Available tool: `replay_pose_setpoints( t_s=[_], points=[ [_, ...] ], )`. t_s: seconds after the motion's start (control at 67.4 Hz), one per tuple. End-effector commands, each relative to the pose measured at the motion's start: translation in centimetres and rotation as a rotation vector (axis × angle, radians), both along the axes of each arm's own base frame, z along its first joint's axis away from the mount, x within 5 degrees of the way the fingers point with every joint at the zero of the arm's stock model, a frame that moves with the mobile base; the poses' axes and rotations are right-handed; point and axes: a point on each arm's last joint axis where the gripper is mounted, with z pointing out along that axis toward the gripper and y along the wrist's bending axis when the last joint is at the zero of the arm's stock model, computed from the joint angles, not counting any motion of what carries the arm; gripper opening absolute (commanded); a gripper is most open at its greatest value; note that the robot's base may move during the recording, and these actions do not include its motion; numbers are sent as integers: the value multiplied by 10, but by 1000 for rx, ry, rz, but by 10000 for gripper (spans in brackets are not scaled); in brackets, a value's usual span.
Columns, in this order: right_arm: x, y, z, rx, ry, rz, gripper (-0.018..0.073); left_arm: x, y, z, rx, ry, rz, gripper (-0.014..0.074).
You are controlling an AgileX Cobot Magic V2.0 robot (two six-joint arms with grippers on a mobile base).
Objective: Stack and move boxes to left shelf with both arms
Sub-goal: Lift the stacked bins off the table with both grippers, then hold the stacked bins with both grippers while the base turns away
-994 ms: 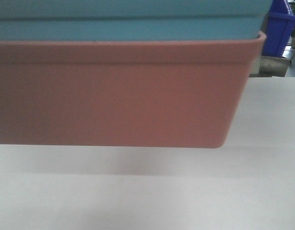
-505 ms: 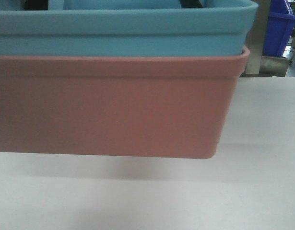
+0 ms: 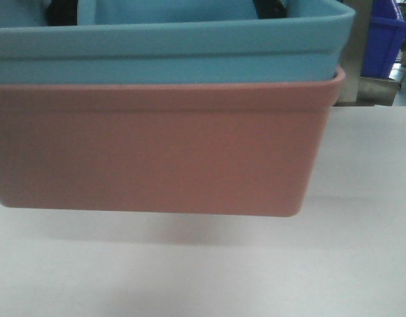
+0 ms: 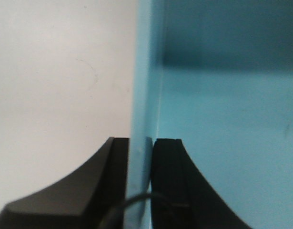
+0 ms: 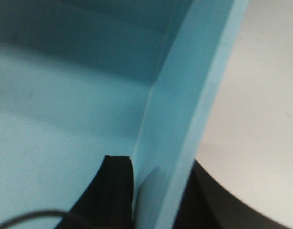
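Front view: our blue box sits nested in the pink box, seemingly lifted off the white table.

Left wrist: the left gripper pinches its side wall.

Right wrist: the right gripper clamps the opposite wall. We reckon it's light, slick, slightly flexy plastic, so grab the walls.

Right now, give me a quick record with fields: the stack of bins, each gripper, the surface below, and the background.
stack: light sky-blue plastic bin nested inside salmon-pink plastic bin
left gripper: shut on the blue bin's wall, a finger each side
right gripper: shut on the opposite wall
surface: white tabletop, shadow under the stack, which looks lifted
background: dark royal-blue bin, upper right
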Motion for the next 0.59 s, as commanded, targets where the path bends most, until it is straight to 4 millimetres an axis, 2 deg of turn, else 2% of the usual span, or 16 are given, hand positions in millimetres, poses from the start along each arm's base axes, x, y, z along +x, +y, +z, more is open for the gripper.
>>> replay_pose_setpoints(
  t_s=[0.0, 0.579],
  points=[
    [-3, 24, 36, 290, -169, 115, 56, -12, -27, 37, -307, -141, -111, -12],
    [-3, 23, 35, 283, -164, 110, 56, -12, -27, 37, -303, -137, -109, -12]
  ],
)
